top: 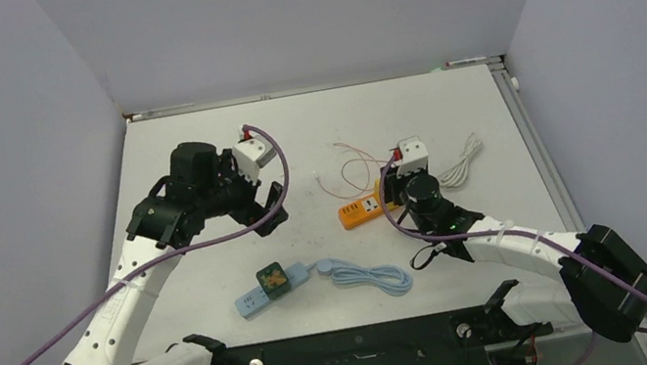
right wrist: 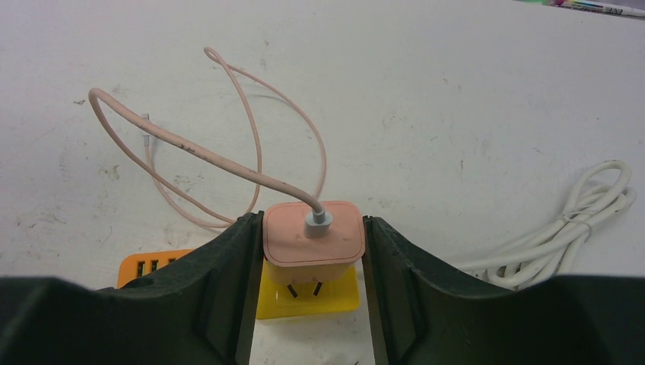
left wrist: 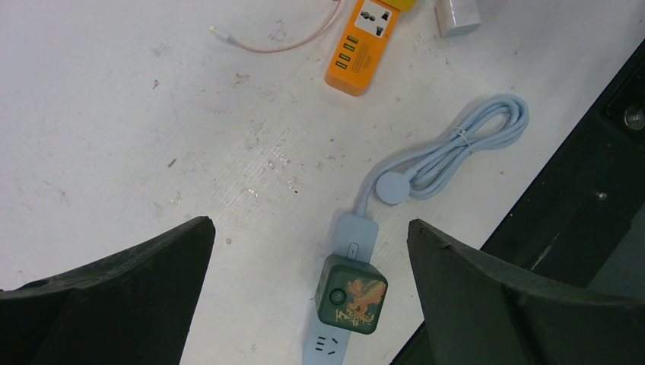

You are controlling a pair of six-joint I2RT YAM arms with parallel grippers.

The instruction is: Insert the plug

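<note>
My right gripper (right wrist: 312, 262) is shut on a pink plug (right wrist: 312, 232) with a thin pink cable (right wrist: 228, 160) coming out of its top. The plug hangs just above the yellow socket end (right wrist: 335, 301) of an orange power strip (top: 359, 210). Its prongs don't show, but two slots in the socket face do. In the top view the right gripper (top: 420, 188) sits at the strip's right end. My left gripper (left wrist: 309, 223) is open and empty, high above the table's left half.
A light blue power strip (left wrist: 357, 236) with a dark green cube adapter (left wrist: 351, 293) plugged in lies near the front edge, its blue cord (left wrist: 464, 148) coiled beside it. A coiled white cable (right wrist: 578, 228) lies right of the orange strip.
</note>
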